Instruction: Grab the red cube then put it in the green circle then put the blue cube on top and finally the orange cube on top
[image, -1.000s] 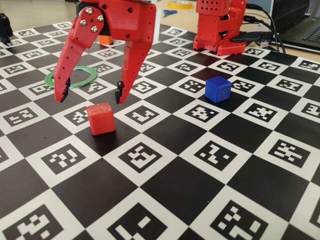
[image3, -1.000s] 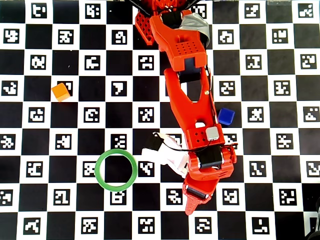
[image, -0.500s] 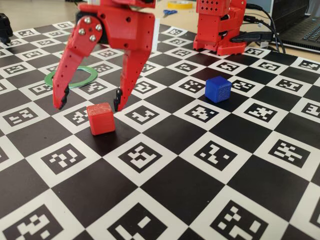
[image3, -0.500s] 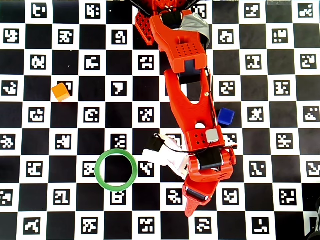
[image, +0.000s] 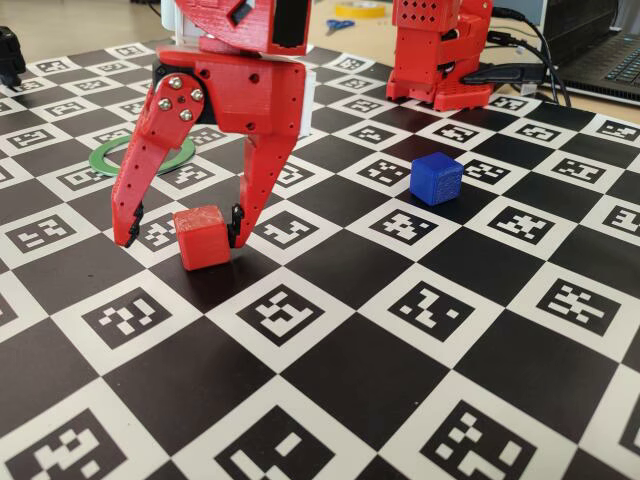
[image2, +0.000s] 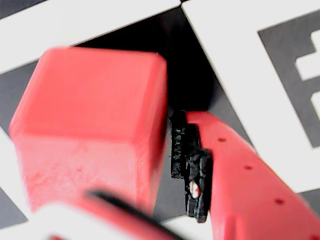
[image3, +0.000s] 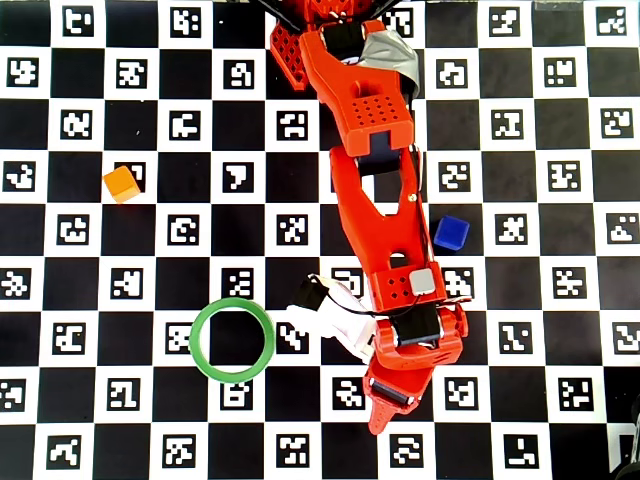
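Fixed view is showing the gripper (image: 182, 228) lowered over the red cube (image: 203, 237), its two tapered red plastic fingers spread apart and straddling it. One finger's black serrated tip is lying against or just beside the cube's side; the other finger is standing clear on the far side, so nothing is being clamped. The cube is sitting flat on the surface (image: 400, 330), a checkerboard of black squares and white squares printed with coded markers. Wrist view is showing the matte cube (image2: 90, 130) with softly rounded edges and a faintly grained face, the toothed black pad just beside it. Behind the gripper, the thin flat green circle (image: 108, 157) is lying partly hidden. Well off to the side is resting the blue cube (image: 436, 178), and overhead, the orange cube (image3: 121, 184) is sitting far away.
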